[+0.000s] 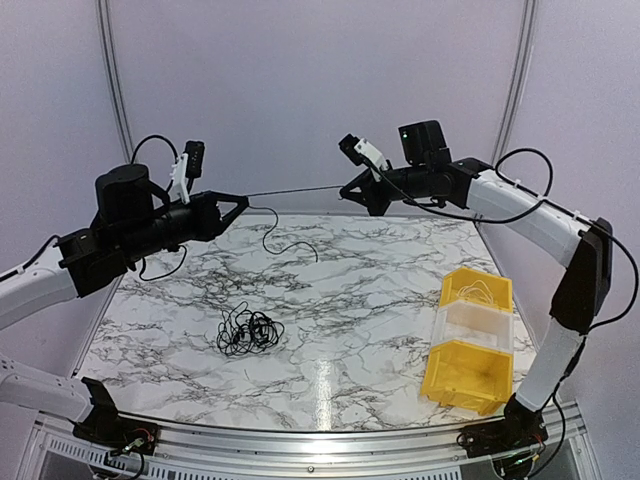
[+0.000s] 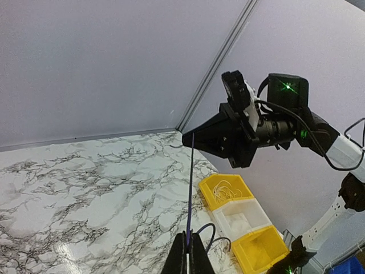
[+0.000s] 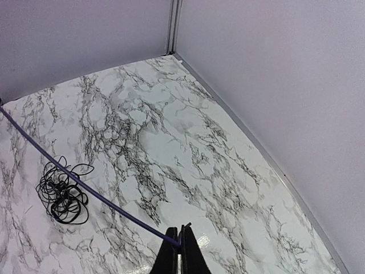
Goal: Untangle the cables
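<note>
- Cable (image 2: 190, 188) runs taut in the air between left claw (image 1: 243, 203) and right claw (image 1: 347, 190); we see both pinched shut on it.
- Bundle (image 1: 248, 330) lies on tabletop (image 1: 380, 290), near its left front.

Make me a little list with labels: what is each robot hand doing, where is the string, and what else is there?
left gripper: shut on cable
right gripper: shut on cable
cable: stretched in the air between both grippers
bundle: dark, tangled, lying on the table
bins: two yellow, one clear, on the table's right side
</note>
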{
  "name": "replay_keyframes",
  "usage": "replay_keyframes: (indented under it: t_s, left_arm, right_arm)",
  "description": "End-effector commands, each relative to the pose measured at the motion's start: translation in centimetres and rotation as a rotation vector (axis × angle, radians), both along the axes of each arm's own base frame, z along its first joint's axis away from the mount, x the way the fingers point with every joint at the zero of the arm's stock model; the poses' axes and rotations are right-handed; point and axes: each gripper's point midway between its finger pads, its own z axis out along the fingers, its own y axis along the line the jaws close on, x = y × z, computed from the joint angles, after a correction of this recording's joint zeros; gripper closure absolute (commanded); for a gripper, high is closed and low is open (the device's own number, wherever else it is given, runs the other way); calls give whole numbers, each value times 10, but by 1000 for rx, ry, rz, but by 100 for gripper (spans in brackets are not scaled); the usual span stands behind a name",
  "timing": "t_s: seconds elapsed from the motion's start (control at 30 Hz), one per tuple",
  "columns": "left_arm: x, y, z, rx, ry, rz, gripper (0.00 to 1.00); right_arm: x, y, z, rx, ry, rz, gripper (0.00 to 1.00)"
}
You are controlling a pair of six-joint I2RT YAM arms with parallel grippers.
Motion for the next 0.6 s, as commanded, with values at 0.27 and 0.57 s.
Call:
replay_keyframes:
  t_s: [0.27, 0.57]
  left_arm:
    - [0, -21, -38, 79, 92, -93, 55]
    - [18, -31, -48, 223, 67, -87, 42]
  right_arm:
    - [15, -100, 59, 36, -148, -241, 100]
    - [-27, -182, 70, -38, -236, -395, 100]
